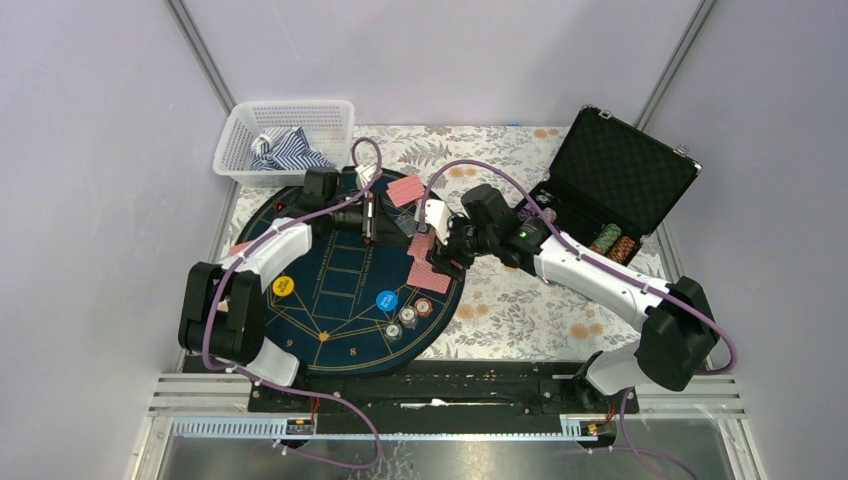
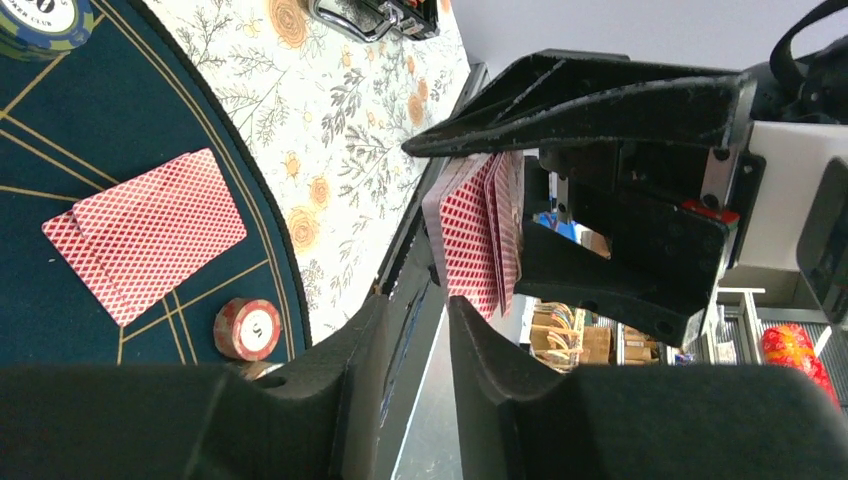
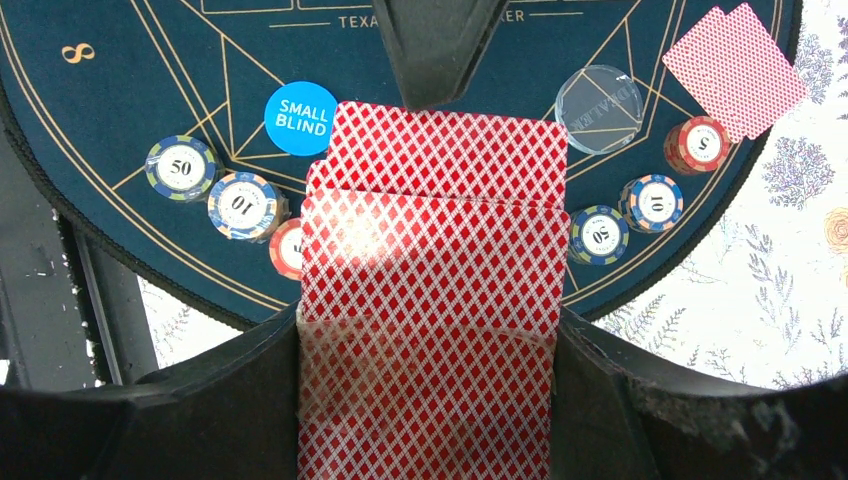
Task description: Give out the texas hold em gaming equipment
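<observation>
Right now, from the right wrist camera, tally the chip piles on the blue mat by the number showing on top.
50 piles: 2
10 piles: 2
5 pile: 1
Half-hidden pile, number covered by the cards: 1
Total: 6

— What sits at the far left corner of the floral-clothed bench (image 1: 520, 310)?
— A white basket (image 1: 338, 125), with a striped cloth (image 1: 285, 150) inside.
— And the far right corner?
— An open black case (image 1: 620, 170).
— Toward the near left?
— A round dark blue mat (image 1: 340, 322).
</observation>
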`<move>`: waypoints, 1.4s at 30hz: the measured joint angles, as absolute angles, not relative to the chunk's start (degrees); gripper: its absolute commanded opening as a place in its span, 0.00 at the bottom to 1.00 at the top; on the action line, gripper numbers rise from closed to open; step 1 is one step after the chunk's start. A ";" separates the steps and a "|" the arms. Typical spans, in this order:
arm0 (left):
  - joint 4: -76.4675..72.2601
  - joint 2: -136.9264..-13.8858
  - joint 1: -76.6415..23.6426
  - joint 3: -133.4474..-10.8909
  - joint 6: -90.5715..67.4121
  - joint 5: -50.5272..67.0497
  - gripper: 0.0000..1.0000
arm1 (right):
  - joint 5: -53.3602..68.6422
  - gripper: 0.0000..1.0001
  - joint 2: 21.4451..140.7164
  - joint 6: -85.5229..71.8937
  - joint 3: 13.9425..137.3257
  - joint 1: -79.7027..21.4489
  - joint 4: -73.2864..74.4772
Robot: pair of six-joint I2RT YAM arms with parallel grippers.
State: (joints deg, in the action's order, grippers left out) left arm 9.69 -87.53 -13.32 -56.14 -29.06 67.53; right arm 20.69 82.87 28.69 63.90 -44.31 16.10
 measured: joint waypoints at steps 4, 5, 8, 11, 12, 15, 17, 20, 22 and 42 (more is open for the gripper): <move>6.55 -85.54 -12.53 -53.87 -30.85 68.12 0.56 | 20.58 0.13 82.83 28.69 63.90 -44.31 16.05; 5.63 -84.90 -12.43 -53.39 -31.59 68.40 0.59 | 20.58 0.13 82.83 28.71 63.90 -44.31 16.01; 1.83 -82.78 -12.36 -51.92 -34.22 69.17 0.61 | 20.58 0.13 82.78 28.69 63.90 -44.31 16.01; -1.26 -81.43 -12.95 -51.16 -36.14 69.34 0.57 | 20.58 0.13 82.78 28.69 63.90 -44.31 16.01; -2.11 -81.34 -13.52 -51.11 -36.60 69.28 0.55 | 20.60 0.13 82.78 28.67 63.90 -44.31 16.01; -3.20 -81.49 -15.92 -51.00 -37.56 69.19 0.45 | 20.58 0.13 82.78 28.64 63.90 -44.31 16.01; -3.49 -81.89 -17.32 -50.98 -37.91 69.12 0.38 | 20.58 0.13 82.78 28.64 63.94 -44.31 16.03; -3.31 -82.96 -17.61 -51.00 -38.09 68.73 0.28 | 20.38 0.13 82.76 28.56 63.99 -44.31 16.86; -2.92 -83.35 -17.37 -51.00 -38.09 68.49 0.20 | 20.40 0.12 82.76 28.49 64.01 -44.31 16.78; 5.61 -81.95 -2.87 -51.07 -33.41 64.58 0.00 | 17.80 0.11 82.74 28.40 64.01 -44.31 15.92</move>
State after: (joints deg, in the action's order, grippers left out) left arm 5.61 -81.95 -2.87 -51.07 -33.41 64.58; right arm 17.80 82.74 28.40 64.01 -44.31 15.92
